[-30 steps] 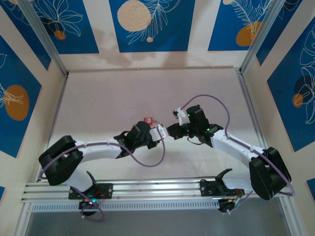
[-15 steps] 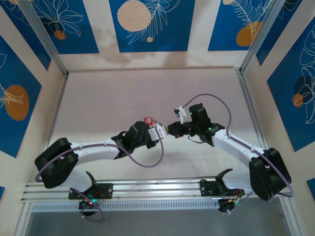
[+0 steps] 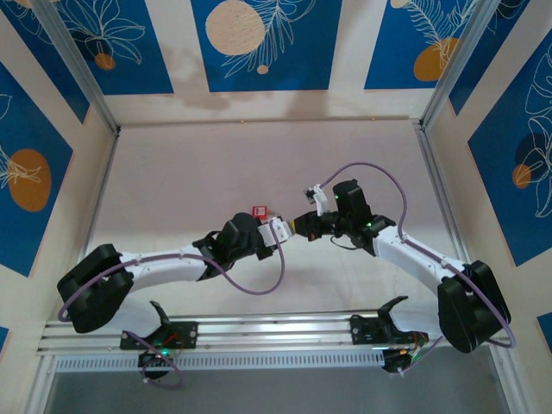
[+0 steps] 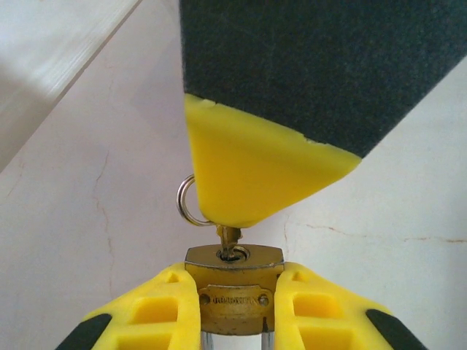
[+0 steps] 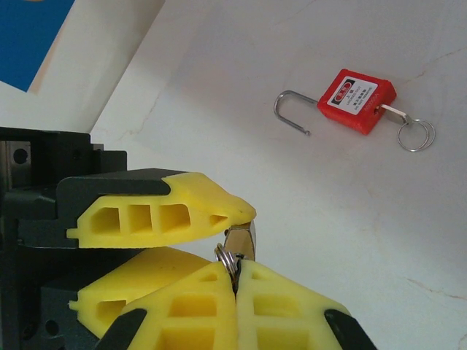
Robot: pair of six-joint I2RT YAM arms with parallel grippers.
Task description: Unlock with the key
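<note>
While the left claw (image 4: 233,281) grips the brass padlock (image 4: 233,299) by its two sides, keyhole face turned outward, the right claw (image 5: 235,281) meets it head-on above the worktop (image 5: 328,219). The right claw is clenched tight on the bow of the key (image 4: 230,237), whose short blade stands in the keyhole at the centre of the padlock's face. The key ring (image 4: 184,200) hangs just beside the padlock, to the left of the blade as the left wrist view shows it. A red padlock (image 5: 356,100) lies on the worktop well apart from the brass padlock, with its shackle swung open and its own key in place.

Step in hand, as judged from this arrangement: insertion is done or nearly done, and turning has yet to show. A little of the blade is exposed between the padlock's face and the right claw, so how deep it sits cannot be told. The brass padlock's shackle is mostly hidden behind the left claw, so whether it has released cannot be told either.

The next move calls for the right claw to open and let go of the key. The left claw must hold the padlock's body steady, and the two must stay aligned so that the thin key does not bend or slip.
</note>
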